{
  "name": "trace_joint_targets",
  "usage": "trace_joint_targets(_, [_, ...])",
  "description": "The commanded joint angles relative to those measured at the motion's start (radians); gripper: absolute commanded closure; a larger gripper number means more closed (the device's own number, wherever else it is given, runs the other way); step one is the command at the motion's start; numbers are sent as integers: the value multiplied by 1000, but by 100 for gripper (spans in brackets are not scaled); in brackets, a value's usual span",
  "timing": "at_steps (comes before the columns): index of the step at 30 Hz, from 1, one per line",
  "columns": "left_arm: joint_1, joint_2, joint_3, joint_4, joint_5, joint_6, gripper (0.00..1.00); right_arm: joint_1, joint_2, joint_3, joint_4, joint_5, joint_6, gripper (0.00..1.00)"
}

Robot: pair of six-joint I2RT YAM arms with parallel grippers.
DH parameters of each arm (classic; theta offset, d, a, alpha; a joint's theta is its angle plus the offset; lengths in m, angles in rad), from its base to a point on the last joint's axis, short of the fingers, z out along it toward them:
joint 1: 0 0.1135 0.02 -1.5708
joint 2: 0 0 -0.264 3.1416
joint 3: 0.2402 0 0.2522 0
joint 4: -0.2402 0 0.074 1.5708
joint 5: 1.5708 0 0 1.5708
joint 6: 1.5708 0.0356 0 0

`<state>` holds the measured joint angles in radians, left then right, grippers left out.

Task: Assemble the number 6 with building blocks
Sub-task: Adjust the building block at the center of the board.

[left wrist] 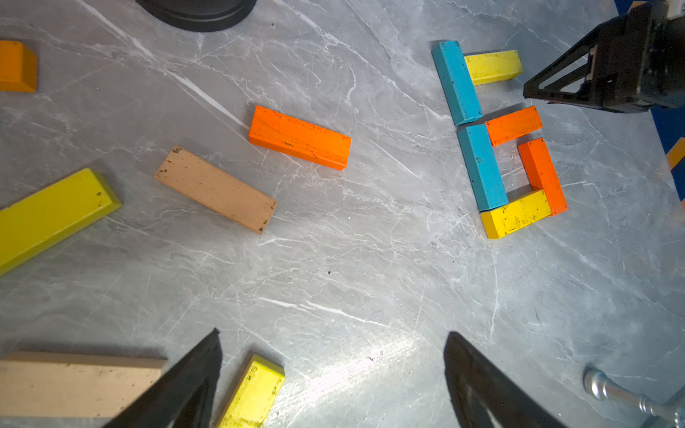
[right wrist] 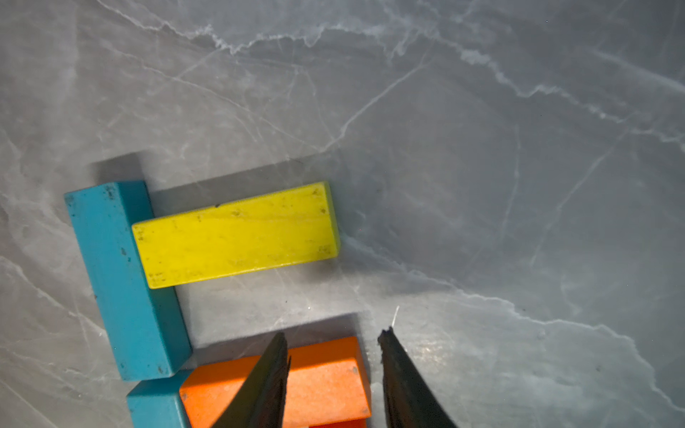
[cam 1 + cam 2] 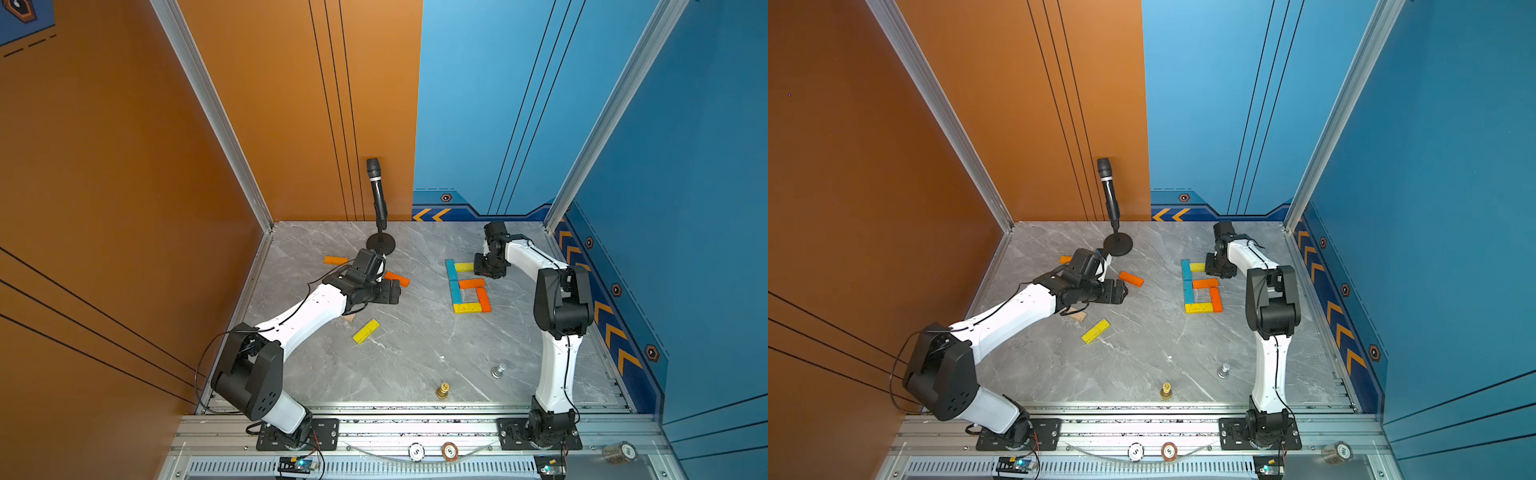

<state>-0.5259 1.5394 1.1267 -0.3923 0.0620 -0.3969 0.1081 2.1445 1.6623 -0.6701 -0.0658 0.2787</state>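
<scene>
Six building blocks form a figure right of centre: two blue bars [image 3: 453, 280] end to end, a yellow bar [image 2: 237, 233] at the far end, an orange bar [image 2: 322, 378] in the middle, another orange [image 3: 483, 299] and a yellow [image 3: 467, 308] closing a loop. My right gripper [image 2: 333, 333] hovers over the middle orange bar's free end, jaws a narrow gap apart, holding nothing. Loose blocks lie at left: orange [image 1: 299, 137], tan [image 1: 215, 189], yellow [image 3: 366, 331], orange [image 3: 336, 260]. My left gripper [image 1: 333, 337] hangs above them, wide open and empty.
A microphone on a round-based stand [image 3: 379, 199] rises at the back centre. A gold chess piece [image 3: 443, 390] and a silver one [image 3: 498, 370] stand near the front edge. Orange and blue walls close in the table on three sides.
</scene>
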Motion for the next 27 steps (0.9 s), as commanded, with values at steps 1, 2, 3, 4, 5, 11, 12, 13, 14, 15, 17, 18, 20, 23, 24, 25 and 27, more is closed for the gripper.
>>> trace_joint_targets(1, [-6,-19,-17,6,-11,5,6,5,15,-16,-20,32,8,58])
trace_joint_targets(2, [-5,-19,-16,6,-11,4,6,6,15,-17,-20,32,9,58])
trace_joint_targets(3, [-6,-18,-17,6,-11,6,6,8,14,-19,-20,33,10,58])
trace_joint_targets(4, [-6,-18,-16,7,-11,6,6,9,13,-21,-20,36,11,58])
trace_joint_targets(5, [-5,-18,-16,7,-11,5,6,11,13,-22,-22,36,13,58])
trace_joint_targets(11, [-6,-15,-17,13,-5,4,6,18,14,-30,-23,28,41,58])
trace_joint_targets(12, [-6,-13,-16,13,-4,4,6,18,13,-33,-23,28,49,58])
trace_joint_targets(13, [-6,-13,-18,12,-4,4,6,18,13,-37,-23,30,56,58])
trace_joint_targets(14, [-6,-12,-17,15,-2,4,6,18,12,-39,-22,28,63,58])
trace_joint_targets(15, [-5,-12,-16,15,-2,4,6,18,12,-42,-22,25,69,59])
trace_joint_targets(17, [-6,-12,-19,16,-2,4,6,19,11,-45,-22,26,81,60])
trace_joint_targets(18, [-6,-10,-18,17,-2,5,6,19,12,-46,-22,26,88,60])
trace_joint_targets(20, [-6,-10,-19,19,0,5,6,19,11,-46,-23,25,101,61])
trace_joint_targets(23, [-6,-9,-24,22,2,1,6,22,12,-49,-26,23,118,62])
trace_joint_targets(24, [-6,-9,-25,24,2,1,6,23,11,-51,-26,22,122,63])
trace_joint_targets(25, [-6,-9,-27,25,3,1,6,25,11,-49,-26,22,123,63])
trace_joint_targets(27, [-5,-10,-31,28,3,1,6,28,11,-50,-30,27,123,63])
